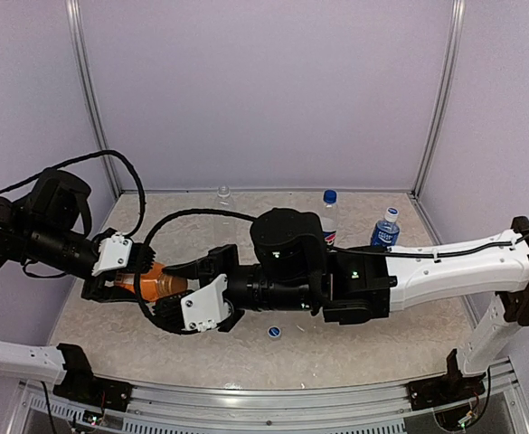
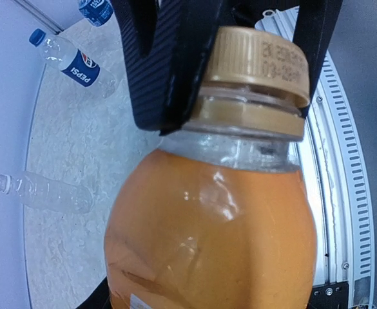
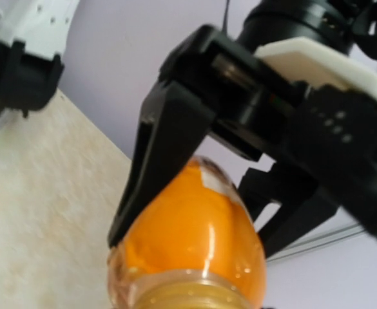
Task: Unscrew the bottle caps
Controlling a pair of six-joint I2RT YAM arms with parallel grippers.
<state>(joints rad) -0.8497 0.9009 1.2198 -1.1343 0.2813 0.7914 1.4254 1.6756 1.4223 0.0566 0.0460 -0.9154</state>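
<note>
The short orange bottle (image 1: 160,284) is held sideways above the table between both arms. My left gripper (image 1: 142,282) is shut on its body; its black fingers (image 3: 154,168) flank the bottle (image 3: 194,244) in the right wrist view. My right gripper (image 1: 194,287) is shut on the tan cap (image 2: 259,61), with its black fingers (image 2: 165,71) on both sides of it. The cap sits on the neck. The clear unlabelled bottle (image 1: 222,193), the Pepsi bottle (image 1: 329,217) and the bright-blue-label bottle (image 1: 385,228) stand along the back.
A loose blue cap (image 1: 274,332) lies on the table in front of the right arm. White walls and metal posts (image 1: 92,99) close in the back corners. The left wrist view also shows the Pepsi bottle (image 2: 75,62) and the clear bottle (image 2: 46,192).
</note>
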